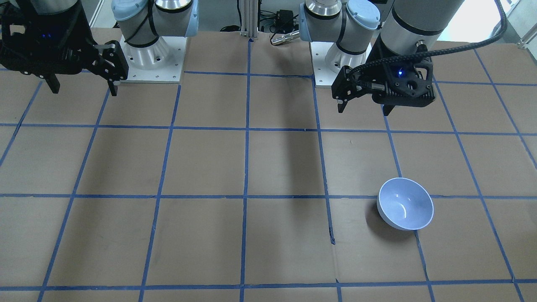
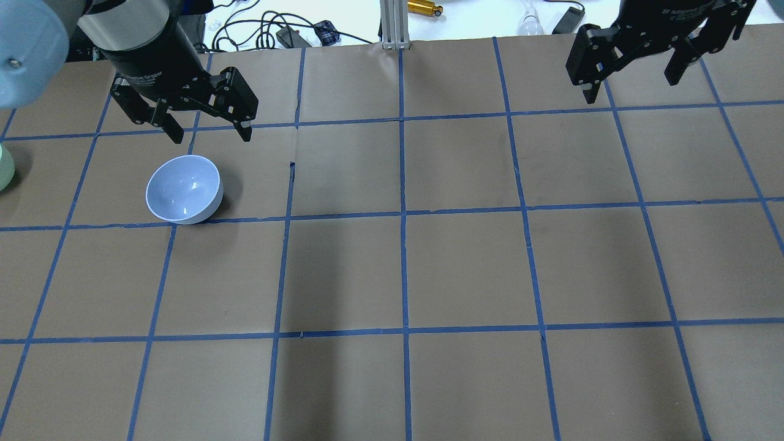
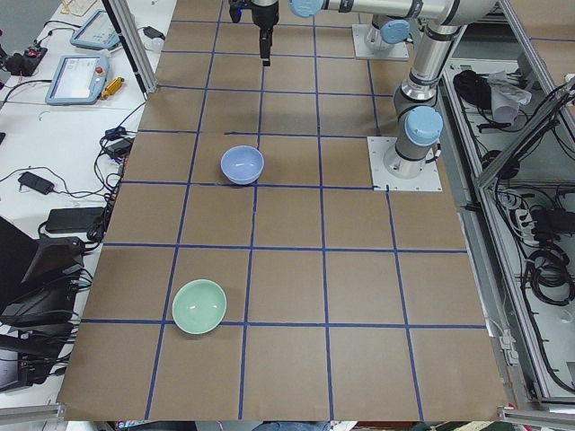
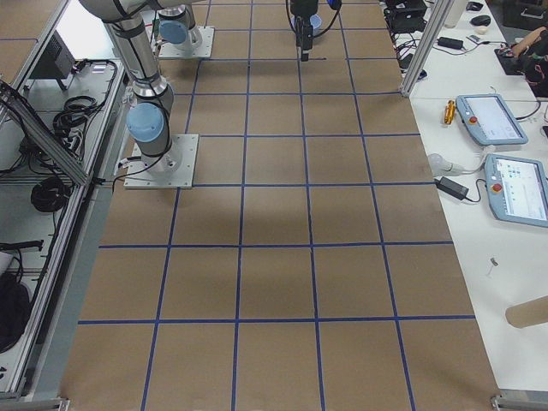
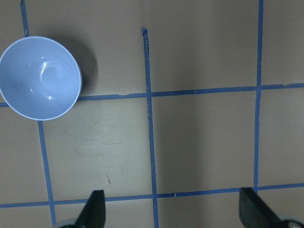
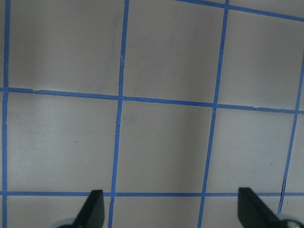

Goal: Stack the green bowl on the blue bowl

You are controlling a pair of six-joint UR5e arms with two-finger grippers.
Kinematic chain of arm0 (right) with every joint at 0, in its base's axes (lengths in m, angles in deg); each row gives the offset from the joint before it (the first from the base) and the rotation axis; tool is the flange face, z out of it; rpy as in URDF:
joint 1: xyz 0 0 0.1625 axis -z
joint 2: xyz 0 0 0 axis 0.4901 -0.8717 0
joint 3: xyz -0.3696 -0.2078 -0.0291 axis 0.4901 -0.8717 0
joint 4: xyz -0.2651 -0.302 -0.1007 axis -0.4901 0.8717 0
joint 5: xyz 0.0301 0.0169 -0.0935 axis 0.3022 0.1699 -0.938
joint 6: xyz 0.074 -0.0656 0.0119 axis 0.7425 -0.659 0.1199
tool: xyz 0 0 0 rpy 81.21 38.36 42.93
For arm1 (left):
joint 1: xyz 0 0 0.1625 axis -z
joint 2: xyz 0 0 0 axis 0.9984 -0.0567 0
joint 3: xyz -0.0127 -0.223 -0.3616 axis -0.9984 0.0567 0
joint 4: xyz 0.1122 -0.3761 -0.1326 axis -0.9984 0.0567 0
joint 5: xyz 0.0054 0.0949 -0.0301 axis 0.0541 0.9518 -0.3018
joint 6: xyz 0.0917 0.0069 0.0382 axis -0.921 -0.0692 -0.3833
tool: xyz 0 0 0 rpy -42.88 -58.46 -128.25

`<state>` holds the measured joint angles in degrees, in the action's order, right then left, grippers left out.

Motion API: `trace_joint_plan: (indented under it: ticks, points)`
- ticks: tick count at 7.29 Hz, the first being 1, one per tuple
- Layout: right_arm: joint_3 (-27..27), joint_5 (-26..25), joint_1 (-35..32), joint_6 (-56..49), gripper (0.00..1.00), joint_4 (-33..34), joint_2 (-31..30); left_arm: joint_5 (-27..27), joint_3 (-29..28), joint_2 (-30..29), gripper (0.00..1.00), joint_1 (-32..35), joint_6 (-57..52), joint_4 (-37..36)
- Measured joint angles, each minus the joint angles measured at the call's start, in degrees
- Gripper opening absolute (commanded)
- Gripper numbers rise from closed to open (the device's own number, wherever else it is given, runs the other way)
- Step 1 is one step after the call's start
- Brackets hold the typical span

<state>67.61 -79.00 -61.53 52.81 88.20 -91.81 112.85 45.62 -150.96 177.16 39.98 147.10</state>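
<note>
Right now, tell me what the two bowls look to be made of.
The blue bowl: glossy, probably glazed ceramic or melamine; sharp light glints inside, thin white rim. The green bowl: similar smooth sheen, likely the same; too small to tell more.

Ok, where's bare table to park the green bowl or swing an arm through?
The middle of the table, from the blue bowl across to the right gripper, shows only bare paper. The squares between the blue bowl and the green bowl are bare too. Tightest spot: around the blue bowl, with the open left gripper hanging high above.
</note>
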Motion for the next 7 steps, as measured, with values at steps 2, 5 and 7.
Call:
trace_joint_plan:
  ticks: [2,5,7]
  points:
    - [0.00,0.00,0.00,0.00,1.00,0.00,0.00,2.66,-0.10,0.25,1.00,0.09,0.22,0.07]
    - [0.00,0.00,0.00,0.00,1.00,0.00,0.00,3.79,-0.18,0.41,1.00,0.20,0.27,0.07]
    - [0.00,0.00,0.00,0.00,1.00,0.00,0.00,3.84,-0.08,0.52,1.00,-0.05,-0.16,0.21]
